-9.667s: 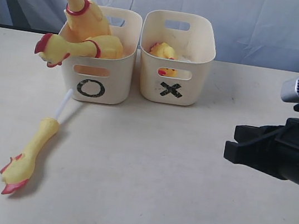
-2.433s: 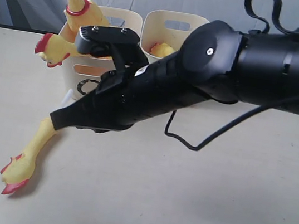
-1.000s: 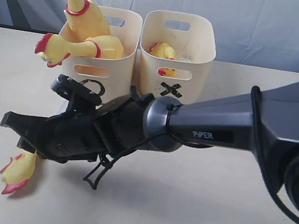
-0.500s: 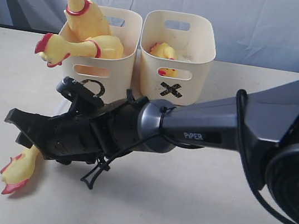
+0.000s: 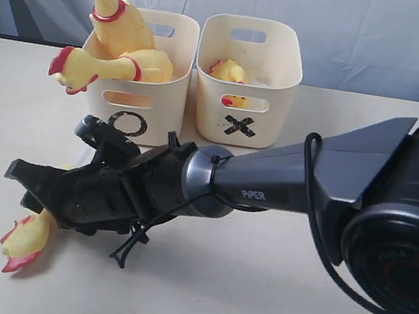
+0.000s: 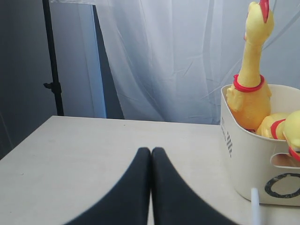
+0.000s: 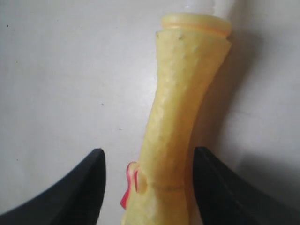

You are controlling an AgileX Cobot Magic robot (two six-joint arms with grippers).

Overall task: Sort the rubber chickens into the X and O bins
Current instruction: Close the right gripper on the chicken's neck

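Observation:
The thinnest rubber chicken (image 5: 25,237) lies on the table at the lower left, mostly hidden under my right arm. My right gripper (image 5: 21,183) is open just above it. In the right wrist view the gripper (image 7: 149,157) has one finger on each side of the yellow body (image 7: 180,112), and the white tube (image 7: 212,5) sits at the far end. The O bin (image 5: 168,103) holds two big chickens: one upright (image 5: 121,27), one hanging its head over the side (image 5: 89,68). A small chicken (image 5: 229,71) lies in the X bin (image 5: 274,95). My left gripper (image 6: 151,152) is shut and empty well above the table, away from the O bin (image 6: 246,164).
My right arm (image 5: 284,184) stretches across the table from the right, in front of both bins. A white curtain (image 5: 354,36) hangs behind the table. A dark stand (image 6: 51,61) is at the table's far side in the left wrist view.
My right arm has slid a little further left and lower over the thin chicken. The bins and the other chickens have not moved, and the left gripper stays shut.

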